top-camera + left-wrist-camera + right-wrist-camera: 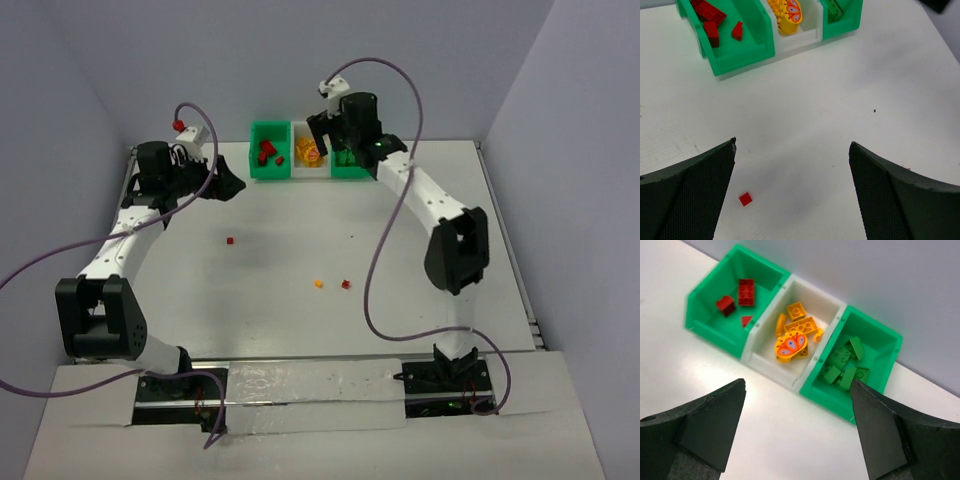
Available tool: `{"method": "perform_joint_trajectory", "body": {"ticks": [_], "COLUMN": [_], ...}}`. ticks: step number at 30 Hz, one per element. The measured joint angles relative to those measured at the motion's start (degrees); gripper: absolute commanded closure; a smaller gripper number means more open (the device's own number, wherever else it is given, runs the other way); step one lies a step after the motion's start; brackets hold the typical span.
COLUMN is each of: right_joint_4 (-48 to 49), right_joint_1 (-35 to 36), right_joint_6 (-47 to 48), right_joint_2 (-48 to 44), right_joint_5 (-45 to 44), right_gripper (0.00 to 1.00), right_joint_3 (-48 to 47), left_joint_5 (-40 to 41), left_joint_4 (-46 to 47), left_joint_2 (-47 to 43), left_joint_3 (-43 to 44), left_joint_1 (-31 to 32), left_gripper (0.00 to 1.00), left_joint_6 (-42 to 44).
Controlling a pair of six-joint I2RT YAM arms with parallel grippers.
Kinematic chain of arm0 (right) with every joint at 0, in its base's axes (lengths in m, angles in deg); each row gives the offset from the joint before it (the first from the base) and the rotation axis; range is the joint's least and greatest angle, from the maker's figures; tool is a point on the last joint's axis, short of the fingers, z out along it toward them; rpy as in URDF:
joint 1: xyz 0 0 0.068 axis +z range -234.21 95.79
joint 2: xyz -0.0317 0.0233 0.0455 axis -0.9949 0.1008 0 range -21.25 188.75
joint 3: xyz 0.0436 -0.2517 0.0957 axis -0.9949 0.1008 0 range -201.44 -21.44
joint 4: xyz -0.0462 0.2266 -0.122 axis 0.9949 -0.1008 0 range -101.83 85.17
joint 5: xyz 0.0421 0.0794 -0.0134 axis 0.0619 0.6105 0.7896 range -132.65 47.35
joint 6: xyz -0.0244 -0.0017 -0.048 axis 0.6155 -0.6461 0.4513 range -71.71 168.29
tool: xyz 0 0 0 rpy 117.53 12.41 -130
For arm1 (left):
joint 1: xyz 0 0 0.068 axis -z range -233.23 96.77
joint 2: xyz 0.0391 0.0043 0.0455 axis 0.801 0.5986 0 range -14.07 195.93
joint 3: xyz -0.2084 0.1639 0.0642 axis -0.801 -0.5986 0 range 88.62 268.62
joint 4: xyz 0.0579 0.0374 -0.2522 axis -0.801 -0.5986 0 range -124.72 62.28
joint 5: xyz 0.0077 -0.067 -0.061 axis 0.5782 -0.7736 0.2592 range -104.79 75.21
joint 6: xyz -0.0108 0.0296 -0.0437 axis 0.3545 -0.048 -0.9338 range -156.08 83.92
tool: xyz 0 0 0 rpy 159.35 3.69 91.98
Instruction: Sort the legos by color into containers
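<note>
Three joined bins stand at the table's far edge: a left green bin (pixel 710 330) holding red legos (pixel 745 291), a white bin (pixel 771 371) holding yellow and orange legos (pixel 790 345), and a right green bin (pixel 827 399) holding green legos (pixel 842 367). My right gripper (pixel 799 384) is open and empty, hovering just in front of the bins (pixel 300 174). My left gripper (pixel 792 145) is open and empty above the table. A small red lego (pixel 745 199) lies by its left finger (pixel 695 195). On the table lie this red lego (pixel 230 240), an orange lego (pixel 318 283) and another red lego (pixel 346 284).
The left gripper (pixel 228 185) sits left of the bins and the right gripper (pixel 330 130) over them in the top view. Purple cables loop beside both arms. Grey walls close in the table at the back and both sides.
</note>
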Motion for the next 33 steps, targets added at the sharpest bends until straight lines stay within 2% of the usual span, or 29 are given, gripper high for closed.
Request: {"method": "perform_joint_trajectory", "body": {"ticks": [7,14,18,25,33], "right_joint_4": [-8.48,-17.59,-21.06,-22.64,-22.41], "right_joint_1": [-0.33,0.61,3.46,8.48,9.85], "right_joint_6": [-0.07,0.88,2.68,4.59,5.95], "right_joint_2": [-16.06,-22.25,-25.11,-26.73,-23.73], "right_joint_5": [6.27,12.33,14.07,15.7,15.65], "right_gripper": [0.1,0.13,0.14,0.14,0.26], "right_joint_3": [17.3,37.47,45.35,49.58,49.59], "left_joint_5": [2.86,1.67,1.23,0.86,0.85], "left_joint_4": [-6.14,-10.66,-11.08,-11.43,-11.41], "left_joint_2": [0.3,1.32,1.53,3.0,3.0], "left_joint_3": [-0.08,-0.88,-1.02,-1.0,-1.0], "left_joint_1": [0.2,1.28,2.59,2.99,3.02], "left_gripper": [0.04,0.06,0.06,0.06,0.06], "left_joint_6": [8.63,15.71,17.09,17.38,17.6]}}
